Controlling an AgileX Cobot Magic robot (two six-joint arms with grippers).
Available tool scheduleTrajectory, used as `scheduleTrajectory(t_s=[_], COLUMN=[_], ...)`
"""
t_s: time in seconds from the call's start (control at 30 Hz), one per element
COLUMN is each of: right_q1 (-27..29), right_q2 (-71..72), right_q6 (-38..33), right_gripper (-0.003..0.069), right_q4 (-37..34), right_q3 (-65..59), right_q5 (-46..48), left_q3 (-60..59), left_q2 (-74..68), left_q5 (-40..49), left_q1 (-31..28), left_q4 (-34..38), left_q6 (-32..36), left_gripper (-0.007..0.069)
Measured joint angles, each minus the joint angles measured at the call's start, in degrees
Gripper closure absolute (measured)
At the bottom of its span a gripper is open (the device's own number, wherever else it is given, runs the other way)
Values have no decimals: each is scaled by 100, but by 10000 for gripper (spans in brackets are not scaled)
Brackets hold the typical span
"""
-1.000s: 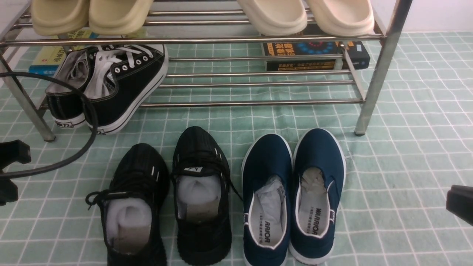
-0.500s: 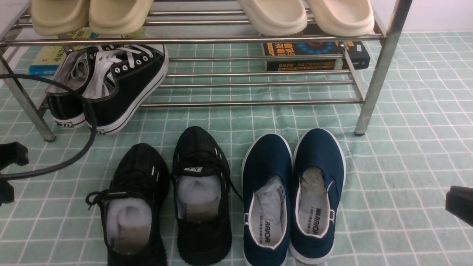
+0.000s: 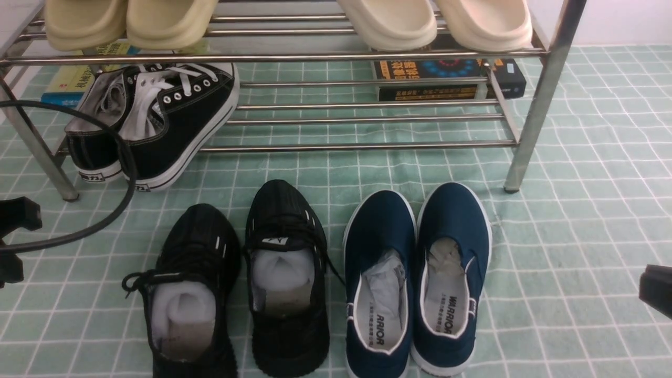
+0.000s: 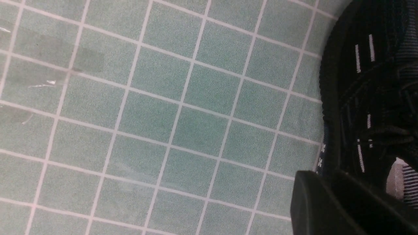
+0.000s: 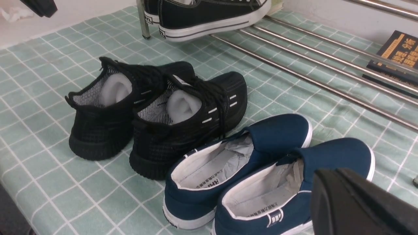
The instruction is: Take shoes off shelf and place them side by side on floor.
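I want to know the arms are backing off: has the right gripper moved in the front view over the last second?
Yes, slightly. The right gripper has slid toward the frame's right edge, away from the navy slip-ons.

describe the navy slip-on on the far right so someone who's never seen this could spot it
Start at the steel shoe rack and look down to the green gridded floor before it, where four shoes stand in a row. The rightmost one is navy canvas with a white sole. Unlike its twin, its insole shows the whole word WARRIOR.
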State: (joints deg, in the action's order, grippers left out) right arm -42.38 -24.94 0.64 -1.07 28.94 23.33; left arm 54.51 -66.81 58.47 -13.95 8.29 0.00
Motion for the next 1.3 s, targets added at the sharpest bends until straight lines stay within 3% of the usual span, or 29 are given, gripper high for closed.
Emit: scheduleTrajectory(t_s=[0.17,0.3,0.33,0.4,0.6,0.73,1.0,1.13,1.3], right_q1=[604,1903,1968,2794,3958,4445,4724,4471,4275], right_q2=[405,1014,1087,1537,2236,2465,2553,2553,2553], right_q6=[-11,-11,-11,-11,-11,-11,-11,-11,-11], right_gripper=[659,656,655,655,648,645,639,637,631], right_q4=[-180,-233,-238,-238,-238,-240,-257,-257,-257], right_q3=[-531,-1266,-1304,-1835,-2786,-3010,-2973,-2973,-2973], right_q5=[-274,-417,-423,-444,-438,-337,-105,-99,-99], left_q3=[0,0,0,0,0,0,0,0,0], left_q2=[0,0,0,0,0,0,0,0,0], left_q5=[0,0,0,0,0,0,88,245,305], left_q1=[0,0,0,0,0,0,162,975,1744], left_q4=[4,4,4,16,125,268,866,1182,955], left_q6=[0,0,0,0,0,259,813,1345,1403], left_gripper=[500,500,500,500,497,496,489,489,488])
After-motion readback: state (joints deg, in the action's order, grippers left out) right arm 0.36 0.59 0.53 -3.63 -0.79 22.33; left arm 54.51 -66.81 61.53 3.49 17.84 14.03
